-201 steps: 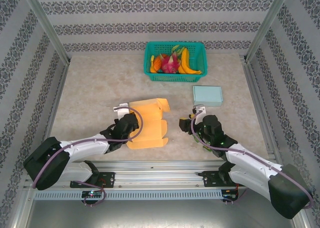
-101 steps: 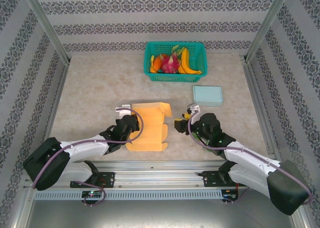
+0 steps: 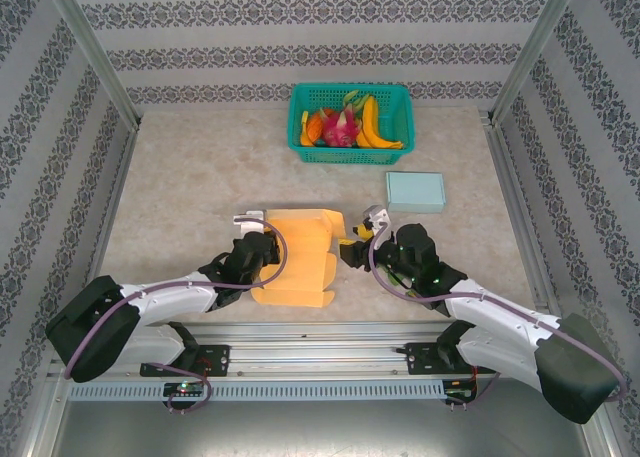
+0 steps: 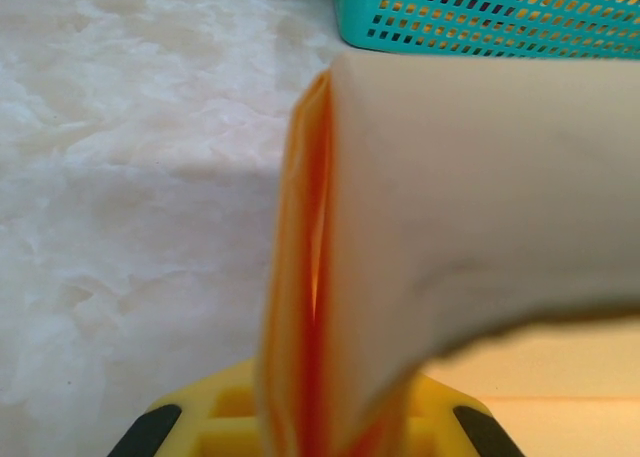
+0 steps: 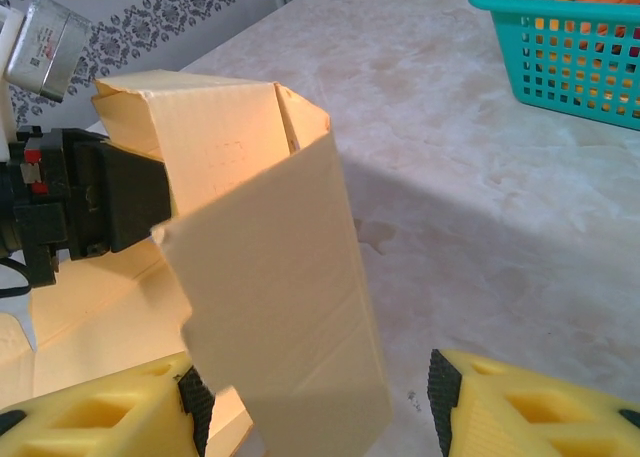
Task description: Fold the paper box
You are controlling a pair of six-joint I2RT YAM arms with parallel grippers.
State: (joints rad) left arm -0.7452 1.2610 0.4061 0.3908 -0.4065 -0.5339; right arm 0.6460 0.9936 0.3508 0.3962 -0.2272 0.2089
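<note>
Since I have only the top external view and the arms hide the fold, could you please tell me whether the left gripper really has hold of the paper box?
Observer: Yes. In the left wrist view the left gripper is shut on the paper box, with layered orange sheets pinched edge-on between its fingers.
Operator: Thank you. Is the right gripper holding anything?
Observer: No. The right wrist view shows it open. A raised flap of the box hangs between its fingers, close to one and with a clear gap to the other.
</note>
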